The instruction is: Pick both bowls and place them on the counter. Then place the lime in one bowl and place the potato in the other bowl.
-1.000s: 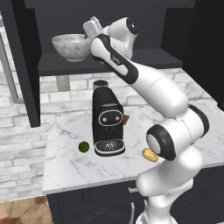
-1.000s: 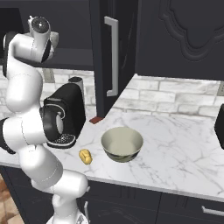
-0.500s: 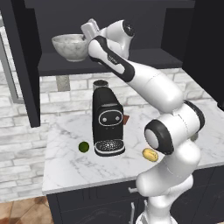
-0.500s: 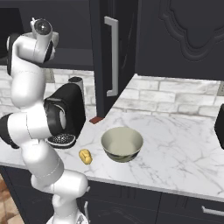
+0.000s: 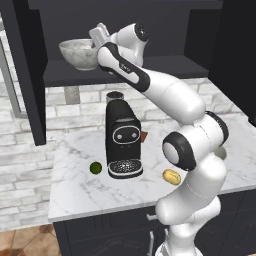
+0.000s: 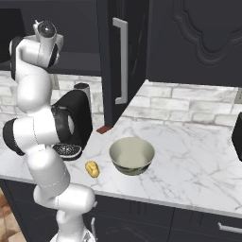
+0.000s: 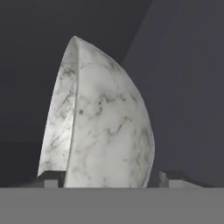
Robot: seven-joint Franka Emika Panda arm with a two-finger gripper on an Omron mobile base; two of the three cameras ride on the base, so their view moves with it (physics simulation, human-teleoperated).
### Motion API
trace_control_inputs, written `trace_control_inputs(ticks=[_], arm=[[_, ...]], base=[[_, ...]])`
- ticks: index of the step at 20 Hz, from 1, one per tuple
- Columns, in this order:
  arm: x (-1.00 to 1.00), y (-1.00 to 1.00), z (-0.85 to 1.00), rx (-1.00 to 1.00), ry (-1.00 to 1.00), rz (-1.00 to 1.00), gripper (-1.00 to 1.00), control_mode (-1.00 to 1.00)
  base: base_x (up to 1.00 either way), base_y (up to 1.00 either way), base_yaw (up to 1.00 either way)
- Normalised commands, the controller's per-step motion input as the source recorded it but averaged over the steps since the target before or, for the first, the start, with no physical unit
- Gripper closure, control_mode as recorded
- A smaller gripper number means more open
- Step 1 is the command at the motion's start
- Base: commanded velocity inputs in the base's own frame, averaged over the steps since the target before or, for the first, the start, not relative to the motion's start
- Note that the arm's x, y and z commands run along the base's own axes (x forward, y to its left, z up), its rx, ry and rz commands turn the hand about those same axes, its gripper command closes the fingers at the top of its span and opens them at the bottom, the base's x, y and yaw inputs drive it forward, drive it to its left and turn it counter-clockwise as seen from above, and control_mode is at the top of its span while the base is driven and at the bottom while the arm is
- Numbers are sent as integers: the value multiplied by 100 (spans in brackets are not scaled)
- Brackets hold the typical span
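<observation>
Left base view: the marbled bowl [image 5: 79,54] sits on the dark shelf [image 5: 125,70], with the gripper [image 5: 98,38] at its rim. The lime [image 5: 95,168] and potato [image 5: 171,176] lie on the counter [image 5: 75,192], either side of the coffee machine [image 5: 122,140], which shows no readable brand.

Right base view: the olive-beige bowl [image 6: 132,156] already stands on the counter, the potato just beside it, so one bowl seems delivered. The second bowl and both fillings remain.

Hand view: the marbled bowl looms close, its rim between the two fingertips [image 7: 49,179]. The jaws stand wide around it; whether they grip yet I cannot tell, as the contact is hidden.
</observation>
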Motion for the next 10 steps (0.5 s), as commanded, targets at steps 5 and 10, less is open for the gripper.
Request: trace_control_inputs(ticks=[5, 10], arm=[[0, 3, -6, 0, 3, 0, 100, -100], [-14, 0, -8, 0, 0, 0, 100, -100]], base=[[0, 0, 0], [0, 0, 0]])
